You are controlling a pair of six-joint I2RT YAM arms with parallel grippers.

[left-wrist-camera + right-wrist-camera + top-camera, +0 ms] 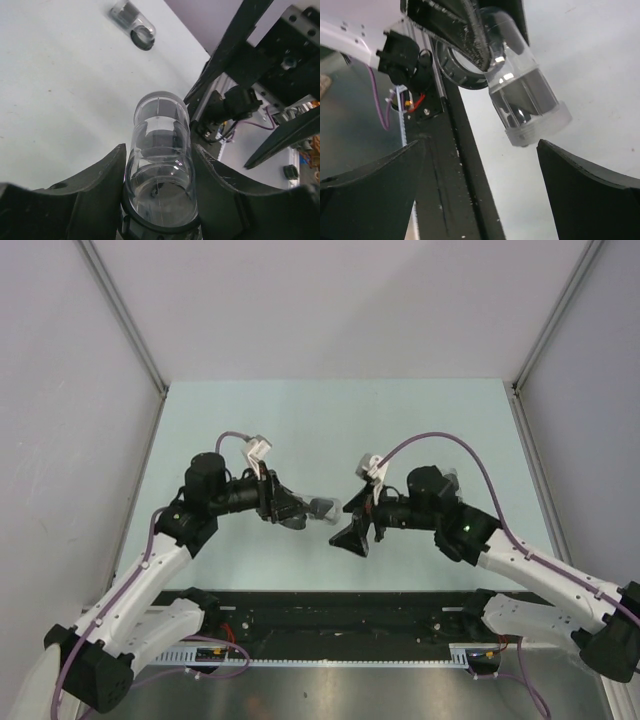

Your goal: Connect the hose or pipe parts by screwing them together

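A clear pipe part (160, 120) with a white threaded end (532, 131) hangs above the table, and my left gripper (159, 155) is shut on its body. From above, this part (322, 508) sticks out to the right of the left gripper (305, 512). My right gripper (350, 537) stands just right of the threaded end and slightly nearer. It is open wide (481, 145), with nothing between its fingers and the tube end just beyond the fingertips. A second small clear pipe part with a dark ring end (134, 24) lies on the table farther out.
A black rail with wiring (340, 625) runs along the near edge of the pale green table (300, 420). Grey enclosure walls stand on the left (70, 440), right (590, 440) and back. Purple cables (440, 440) loop off both arms.
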